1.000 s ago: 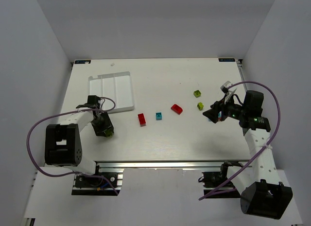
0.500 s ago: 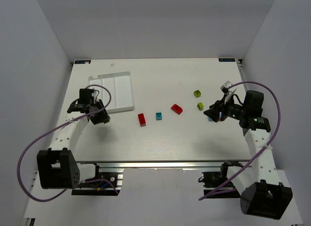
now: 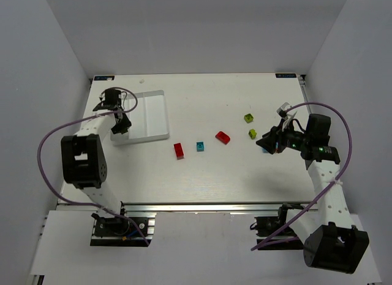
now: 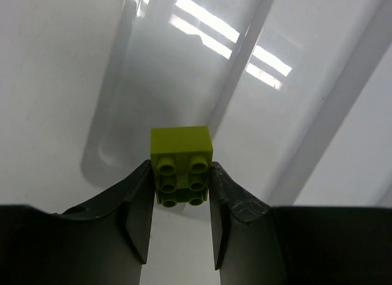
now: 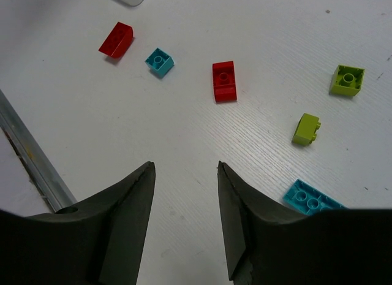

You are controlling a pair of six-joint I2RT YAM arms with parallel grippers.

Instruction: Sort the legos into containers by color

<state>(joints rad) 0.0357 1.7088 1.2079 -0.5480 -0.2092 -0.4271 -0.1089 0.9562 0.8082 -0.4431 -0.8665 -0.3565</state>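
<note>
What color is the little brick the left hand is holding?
Yellow-green. The left wrist view shows the brick best.

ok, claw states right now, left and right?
Left claw: closed on a small yellow-green plastic lego brick, over the white plastic tray.
Right claw: open, holding nothing.

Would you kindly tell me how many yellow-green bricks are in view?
3. The held brick sits in the left tool above the tray; the far brick and the near brick lie apart on the table, right side. Others may be hidden.
</note>
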